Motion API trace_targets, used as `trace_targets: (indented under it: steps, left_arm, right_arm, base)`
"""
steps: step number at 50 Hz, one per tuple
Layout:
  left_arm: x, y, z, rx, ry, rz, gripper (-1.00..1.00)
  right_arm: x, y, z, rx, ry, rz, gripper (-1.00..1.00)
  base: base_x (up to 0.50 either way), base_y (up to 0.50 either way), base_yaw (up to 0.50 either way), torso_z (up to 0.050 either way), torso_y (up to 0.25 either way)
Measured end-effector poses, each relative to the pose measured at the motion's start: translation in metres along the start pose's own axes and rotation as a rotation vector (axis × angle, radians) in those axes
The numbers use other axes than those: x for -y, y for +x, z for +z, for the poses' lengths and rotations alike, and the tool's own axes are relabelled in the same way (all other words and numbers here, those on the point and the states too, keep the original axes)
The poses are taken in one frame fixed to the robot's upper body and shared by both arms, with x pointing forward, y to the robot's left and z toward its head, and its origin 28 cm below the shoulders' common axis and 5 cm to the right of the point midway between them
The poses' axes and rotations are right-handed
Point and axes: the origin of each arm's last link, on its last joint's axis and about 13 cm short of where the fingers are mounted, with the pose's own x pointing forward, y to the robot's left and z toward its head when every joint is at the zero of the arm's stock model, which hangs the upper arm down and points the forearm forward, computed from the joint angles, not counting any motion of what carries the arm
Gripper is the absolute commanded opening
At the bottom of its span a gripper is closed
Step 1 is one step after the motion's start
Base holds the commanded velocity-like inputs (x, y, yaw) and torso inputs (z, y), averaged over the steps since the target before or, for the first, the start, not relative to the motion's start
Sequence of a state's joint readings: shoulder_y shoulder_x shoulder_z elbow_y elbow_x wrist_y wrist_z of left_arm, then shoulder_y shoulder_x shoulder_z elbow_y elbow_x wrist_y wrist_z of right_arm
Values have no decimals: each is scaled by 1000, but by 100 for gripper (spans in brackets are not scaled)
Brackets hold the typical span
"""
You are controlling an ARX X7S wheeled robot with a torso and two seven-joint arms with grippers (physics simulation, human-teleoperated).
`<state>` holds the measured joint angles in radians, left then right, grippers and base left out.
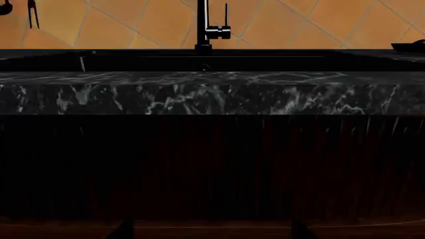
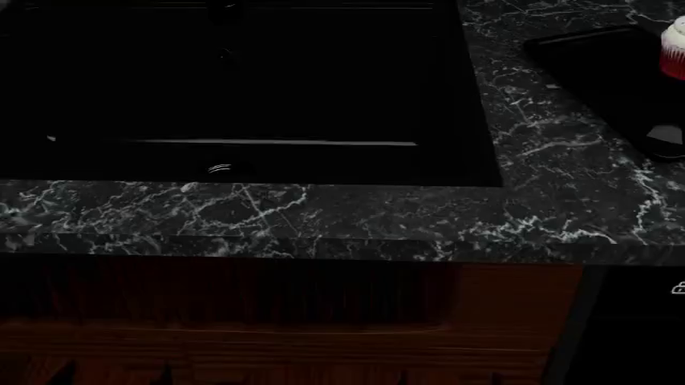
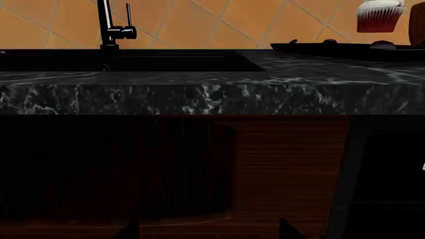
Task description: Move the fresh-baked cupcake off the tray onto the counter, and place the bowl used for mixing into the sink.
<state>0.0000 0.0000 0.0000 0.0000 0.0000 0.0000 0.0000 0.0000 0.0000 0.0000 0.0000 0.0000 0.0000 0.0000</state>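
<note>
The cupcake (image 2: 673,48), white-frosted in a red wrapper, stands on the flat black tray (image 2: 599,72) at the far right of the black marble counter (image 2: 321,212). From the right wrist the cupcake (image 3: 379,16) and tray (image 3: 332,48) show above the counter edge. A reddish-brown sliver beside them looks like the bowl (image 3: 418,25), mostly cut off. The sink (image 2: 236,80) lies at the left, under its faucet (image 1: 202,30). Both grippers hang low before the cabinet, below counter height. The left gripper (image 1: 211,231) and the right gripper (image 3: 209,231) are open and hold nothing.
A dark wood cabinet front (image 2: 321,321) runs under the counter, with a darker panel (image 2: 631,337) at the right. An orange tiled wall (image 1: 133,25) backs the counter, and utensils (image 1: 30,12) hang at its far left. A metal drain (image 2: 220,168) sits in the basin.
</note>
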Motion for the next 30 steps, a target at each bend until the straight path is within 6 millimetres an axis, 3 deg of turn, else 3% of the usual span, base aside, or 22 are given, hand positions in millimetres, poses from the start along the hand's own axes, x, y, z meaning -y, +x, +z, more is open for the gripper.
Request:
trace_targets:
  steps: [30]
  left_arm:
    - [1, -3, 3, 56, 43, -17, 100]
  right_arm:
    - [-1, -1, 4, 65, -38, -4, 100]
  base:
    - [0, 0, 0, 0, 0]
